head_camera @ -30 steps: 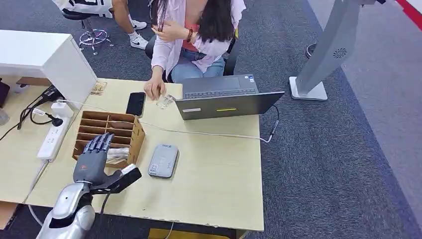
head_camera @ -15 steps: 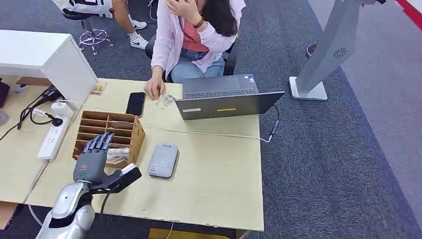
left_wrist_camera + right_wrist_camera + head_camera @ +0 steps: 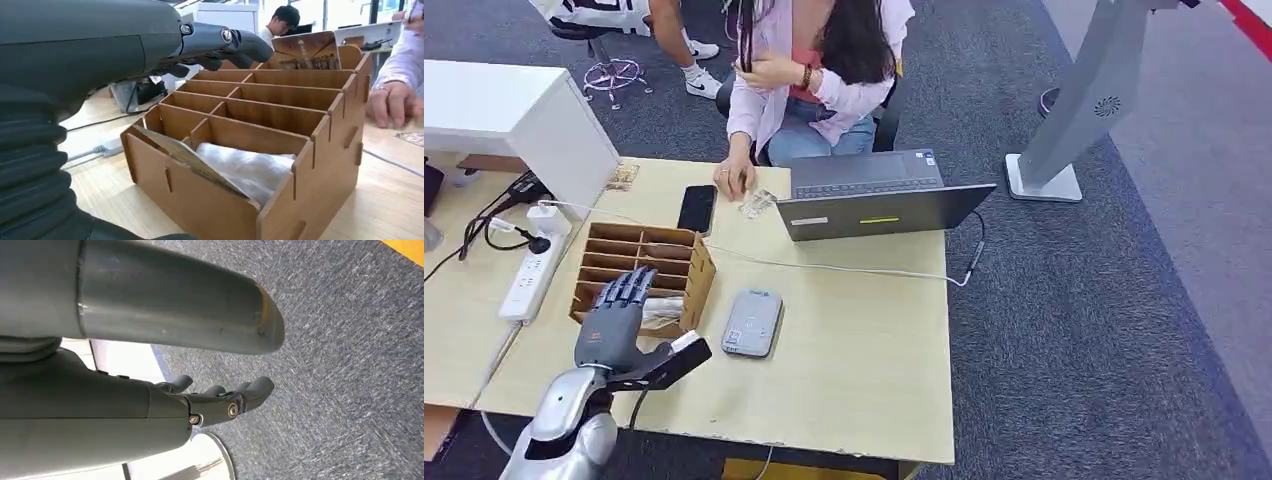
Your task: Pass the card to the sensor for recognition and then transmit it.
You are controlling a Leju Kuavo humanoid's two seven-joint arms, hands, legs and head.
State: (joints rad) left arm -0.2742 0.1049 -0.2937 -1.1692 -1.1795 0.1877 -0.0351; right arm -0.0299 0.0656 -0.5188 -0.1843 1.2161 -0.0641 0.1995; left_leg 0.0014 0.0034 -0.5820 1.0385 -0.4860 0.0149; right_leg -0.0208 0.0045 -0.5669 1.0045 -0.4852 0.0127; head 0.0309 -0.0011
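Left hand point(image 3: 612, 325) hovers over the near end of the wooden slotted organizer point(image 3: 686, 262), its fingers spread and holding nothing, the thumb sticking out toward the grey card sensor point(image 3: 752, 323). From the left wrist camera the same hand point(image 3: 150, 45) is seen above the organizer's point(image 3: 320, 150) compartments without touching the dividers. That close view also shows what the head camera barely resolves: a card point(image 3: 195, 160) leaning tilted in the organizer's nearest compartment, beside a crumpled clear plastic wrap point(image 3: 250, 167), and a second card standing at the organizer's far end.

The head view shows the layout around the organizer: the sensor lies flat just beside its near corner, apart from it, with bare tabletop point(image 3: 864, 360) stretching beyond the sensor to the table's edge. A black phone point(image 3: 696, 208) lies past the organizer's far end, near a person's hand point(image 3: 734, 180), with an open laptop point(image 3: 874, 200) further along. A white power strip point(image 3: 529, 275) sits on the organizer's other side.

Right hand point(image 3: 215, 400) hangs over blue-grey carpet point(image 3: 350, 365), fingers loosely apart and holding nothing.
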